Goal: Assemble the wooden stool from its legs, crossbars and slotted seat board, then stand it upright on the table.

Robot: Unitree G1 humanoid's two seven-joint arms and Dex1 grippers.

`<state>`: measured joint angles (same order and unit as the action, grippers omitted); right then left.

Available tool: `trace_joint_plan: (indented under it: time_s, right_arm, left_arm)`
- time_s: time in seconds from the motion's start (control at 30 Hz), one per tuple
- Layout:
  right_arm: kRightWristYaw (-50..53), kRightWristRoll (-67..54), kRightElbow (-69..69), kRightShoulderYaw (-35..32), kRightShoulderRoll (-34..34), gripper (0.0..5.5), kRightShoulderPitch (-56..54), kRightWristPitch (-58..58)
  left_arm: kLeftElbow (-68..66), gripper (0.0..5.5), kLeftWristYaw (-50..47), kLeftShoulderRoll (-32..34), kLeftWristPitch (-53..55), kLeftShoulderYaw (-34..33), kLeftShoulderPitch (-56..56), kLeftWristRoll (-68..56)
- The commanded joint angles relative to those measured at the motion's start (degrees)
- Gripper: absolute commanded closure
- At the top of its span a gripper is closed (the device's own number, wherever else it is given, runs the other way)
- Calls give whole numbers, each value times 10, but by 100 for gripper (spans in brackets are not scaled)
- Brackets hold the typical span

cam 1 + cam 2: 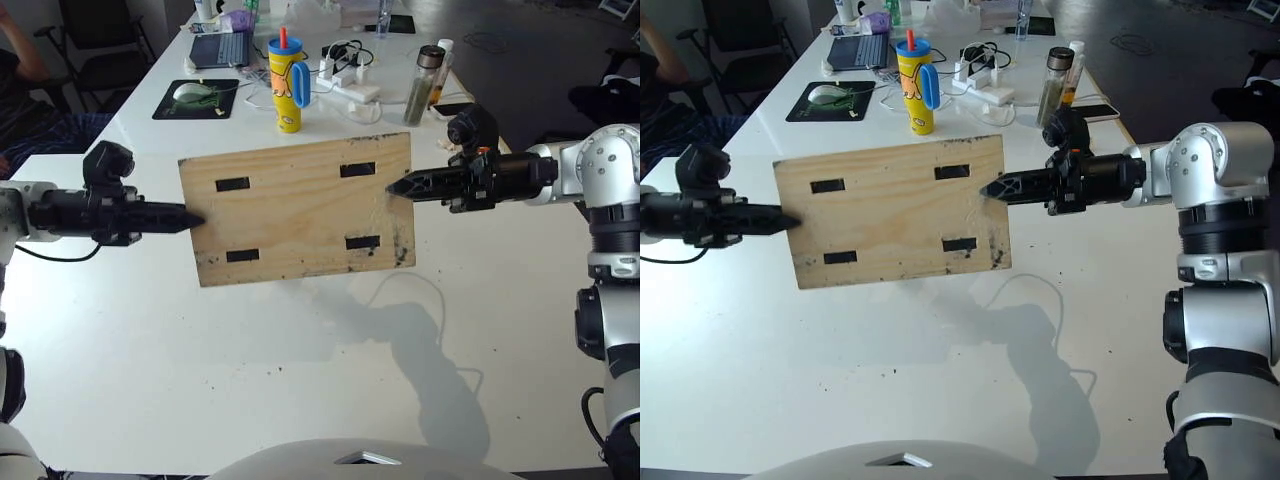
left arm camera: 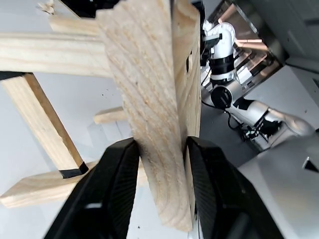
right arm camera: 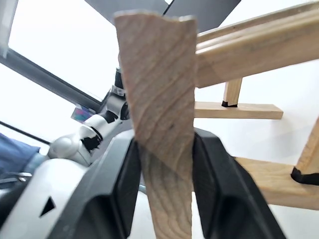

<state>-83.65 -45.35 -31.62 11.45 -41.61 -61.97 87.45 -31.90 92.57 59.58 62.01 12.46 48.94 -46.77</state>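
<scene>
Two-sided hold: left gripper (image 1: 195,219) fingers clamped on the left edge of the slotted seat board (image 1: 295,205), which is tilted above the bench (image 1: 200,350), with right gripper (image 1: 395,187) fingers clamped on its right edge. Under it, legs (image 2: 42,124) and crossbars (image 2: 50,55) look already fitted, so I'd judge only the upright set-down is left.

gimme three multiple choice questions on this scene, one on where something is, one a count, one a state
1. Where does the yellow cup stand?
A) beyond the seat board's far edge
B) on the board
C) under the board

2. How many slots show in the seat board?
A) two
B) four
C) six

3. How is the seat board held?
A) by nothing
B) by the left jaws alone
C) by both jaws, one at each short edge

Answers: 1 A, it stands on the table behind the board; 2 B, two rows of two dark slots; 3 C, each wrist view shows jaws clamped on the board's edge.
</scene>
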Motion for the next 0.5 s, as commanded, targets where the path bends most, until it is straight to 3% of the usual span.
trace_joint_plan:
  time_s: [0.03, 0.07, 0.2, 0.4, 0.5]
  right_arm:
    - [-50, 45, -168, 68, 71, 418, -45, -13]
    - [-56, 64, -207, 71, 78, 382, -50, -35]
    - [-59, 128, -328, 56, 86, 324, -69, -138]
    - [102, 153, -435, -66, 80, 218, -93, -298]
    - [184, 160, -450, -119, 72, 216, -78, -358]
  left_arm:
    - [-200, 401, -1, -61, -50, 76, 80, 80]
    - [-237, 401, -1, -71, -60, 73, 90, 86]
    - [-336, 317, -1, -84, -109, 49, 117, 116]
    - [-396, 221, -1, -79, -166, -3, 109, 169]
    - [-383, 179, -1, -77, -174, -19, 73, 173]
